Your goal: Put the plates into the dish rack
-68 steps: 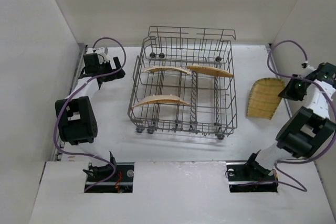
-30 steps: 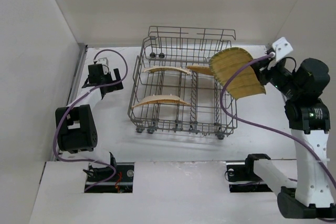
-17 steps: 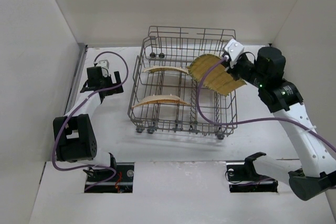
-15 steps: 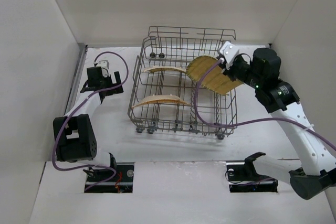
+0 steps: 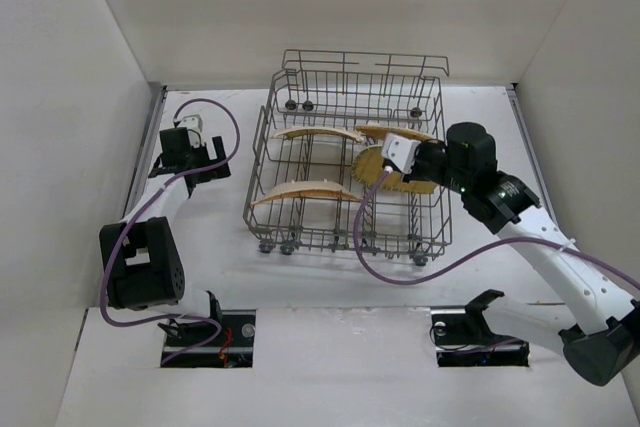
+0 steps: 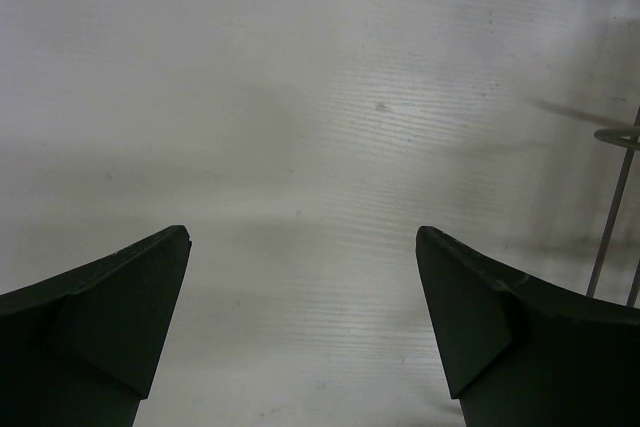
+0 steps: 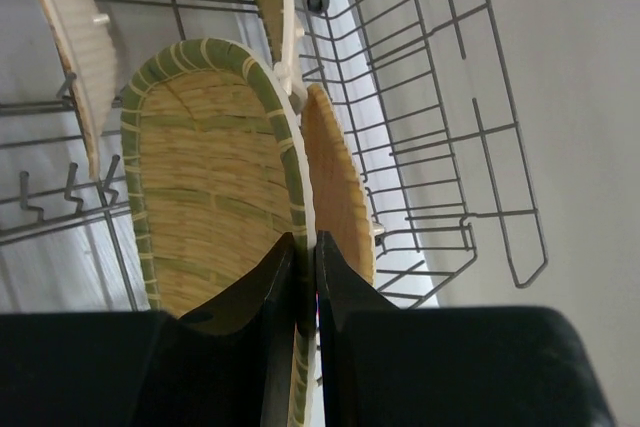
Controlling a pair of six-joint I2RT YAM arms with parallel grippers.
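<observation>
We saw the grey wire dish rack [image 5: 262, 162] holding three yellow woven plates [image 5: 318, 133] edge-on between its tines. A fourth plate [image 7: 205, 187], green-rimmed, was held upright just beside the right rear one.

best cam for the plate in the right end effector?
Right wrist: the held plate is close up, woven face and green rim clear, edge pinched in the right end effector. Top external shows it small, partly hidden. Left wrist: none of it.

A white table [image 5: 215, 237] stands enclosed by plain white walls [image 5: 300, 7], evenly lit.
</observation>
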